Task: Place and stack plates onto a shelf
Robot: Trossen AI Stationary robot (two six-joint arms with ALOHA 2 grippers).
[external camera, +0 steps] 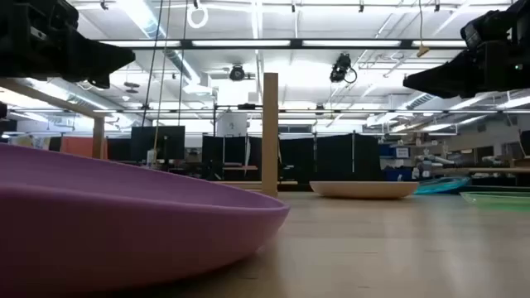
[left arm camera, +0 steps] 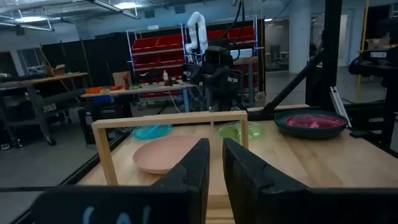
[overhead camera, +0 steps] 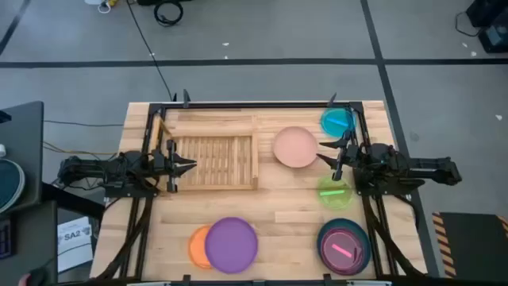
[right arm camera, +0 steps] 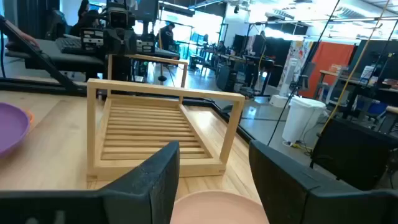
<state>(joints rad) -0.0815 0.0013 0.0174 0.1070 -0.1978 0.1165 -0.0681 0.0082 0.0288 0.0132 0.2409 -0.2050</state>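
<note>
- The plank tabletop (overhead camera: 270, 208) carries everything; seen from overhead, the shelf (overhead camera: 213, 163) sits toward 10 o'clock of the table's middle and holds no plate.
- The shelf is a slatted wooden tray, its slats running from 12 to 6 o'clock across the table and its raised rails standing on the edges; its right-hand end faces the pink plate.
- The purple plate (overhead camera: 231, 244) lies at 6 o'clock, overlapping an orange plate (overhead camera: 196, 245) just beside it.
- The teal plate (overhead camera: 343, 245) with a magenta-red plate (overhead camera: 343, 249) inside it sits at 4 o'clock.
- The pink plate (overhead camera: 295, 147) lies at about 1 o'clock, just beside the shelf's right end, with bare wood between them.
- The blue plate (overhead camera: 336, 121) and the green plate (overhead camera: 334, 191) lie at 12 and 6 o'clock of the right gripper.
- The right gripper (overhead camera: 332, 153) is plainly the nearer arm: its fingers stand wide apart, empty, pointing at 9 o'clock, with the pink plate's near rim directly ahead between them and the shelf straight beyond.
- The left gripper (overhead camera: 184, 165) hovers over the shelf's left end, fingers nearly together with a slim gap, holding nothing.
- Judging from this, the pink plate is the likely next pick, and it would travel along the 9 o'clock line onto the slats.
</note>
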